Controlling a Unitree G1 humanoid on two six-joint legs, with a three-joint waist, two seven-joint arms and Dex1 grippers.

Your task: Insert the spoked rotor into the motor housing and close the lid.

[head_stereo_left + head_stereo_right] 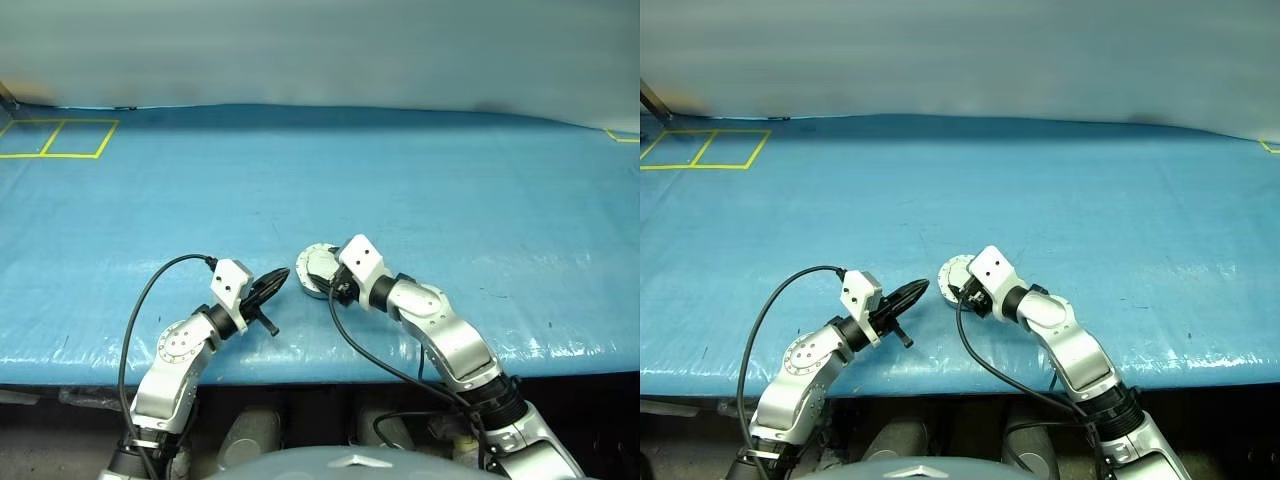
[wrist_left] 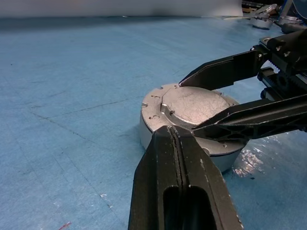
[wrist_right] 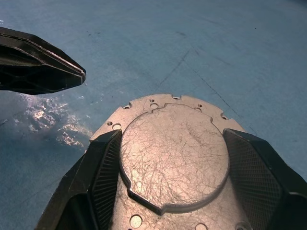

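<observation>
Right wrist view: lid point(image 3: 175, 153) down on the motor housing point(image 2: 158, 125).
Right gripper point(image 3: 172, 163) straddles the lid's raised centre, fingers wide on either side. Left gripper point(image 2: 178, 143), fingers pressed together, points at the housing's near wall on the blue table point(image 1: 450, 180).
</observation>
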